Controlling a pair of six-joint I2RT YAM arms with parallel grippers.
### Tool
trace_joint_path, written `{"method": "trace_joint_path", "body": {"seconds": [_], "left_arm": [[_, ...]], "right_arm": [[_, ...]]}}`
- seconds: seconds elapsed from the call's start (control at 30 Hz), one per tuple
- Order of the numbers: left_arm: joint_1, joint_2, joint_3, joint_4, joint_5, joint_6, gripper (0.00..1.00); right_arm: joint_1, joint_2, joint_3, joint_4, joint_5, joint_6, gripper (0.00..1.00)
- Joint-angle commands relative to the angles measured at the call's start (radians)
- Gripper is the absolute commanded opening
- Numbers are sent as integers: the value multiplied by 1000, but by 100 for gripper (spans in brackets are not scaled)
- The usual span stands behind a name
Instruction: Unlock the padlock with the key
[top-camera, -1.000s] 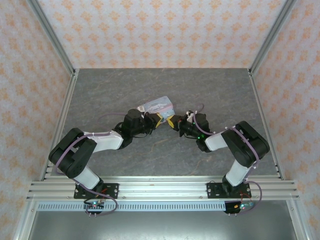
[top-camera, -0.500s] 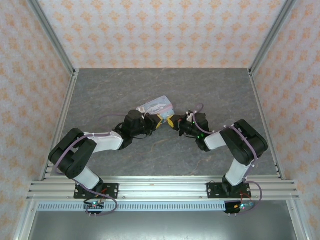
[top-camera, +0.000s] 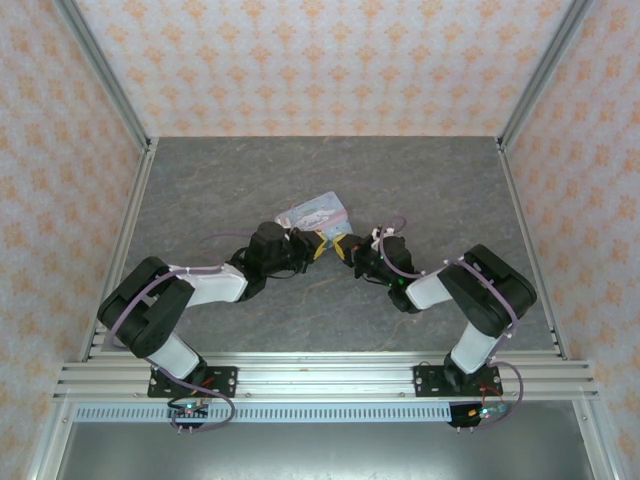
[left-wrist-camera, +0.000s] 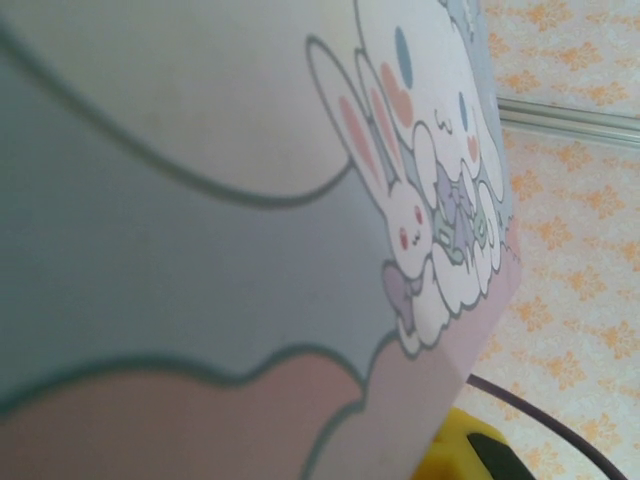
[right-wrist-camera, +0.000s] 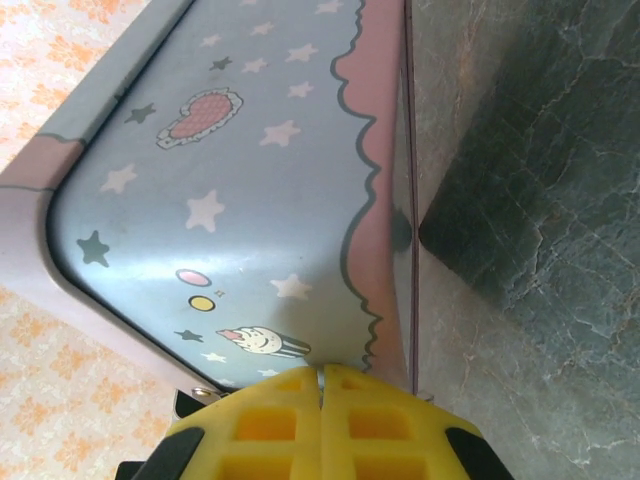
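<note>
The pastel blue tin (top-camera: 320, 211) with a cartoon print lies mid-table, and both arms meet at its near side. My left gripper (top-camera: 316, 243) sits tight against the tin's near edge. The tin's printed face (left-wrist-camera: 200, 200) is pressed close to the left wrist camera, with a yellow finger (left-wrist-camera: 452, 456) at the lower right. My right gripper (top-camera: 343, 246) is shut, its yellow fingertips (right-wrist-camera: 321, 378) pressed together and touching the tin's starred side (right-wrist-camera: 220, 180). The padlock and the key are hidden. A small dark piece with a metal glint (right-wrist-camera: 203, 393) peeks out under the tin's corner.
The grey stone-patterned table (top-camera: 440, 190) stretches beyond and to both sides of the tin. Patterned walls with metal corner posts (top-camera: 535, 75) close in the back and sides. An aluminium rail (top-camera: 320, 378) carries the arm bases at the near edge.
My right arm has pushed a little left and closer to the tin. The tin has turned slightly, its right end nudged away. The left arm has barely moved.
</note>
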Motion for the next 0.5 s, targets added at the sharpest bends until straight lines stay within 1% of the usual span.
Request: {"method": "trace_joint_path", "body": {"seconds": [0.0, 0.1, 0.3, 0.47], "left_arm": [[-34, -8, 12, 140, 24, -50, 0], [-34, -11, 13, 125, 15, -43, 0], [-34, -10, 1, 117, -13, -51, 0], [-34, -2, 7, 112, -20, -50, 0]], "right_arm": [[66, -33, -12, 80, 6, -29, 0], [68, -48, -38, 74, 39, -33, 0], [68, -124, -101, 49, 102, -48, 0], [67, -220, -122, -54, 129, -83, 0]]}}
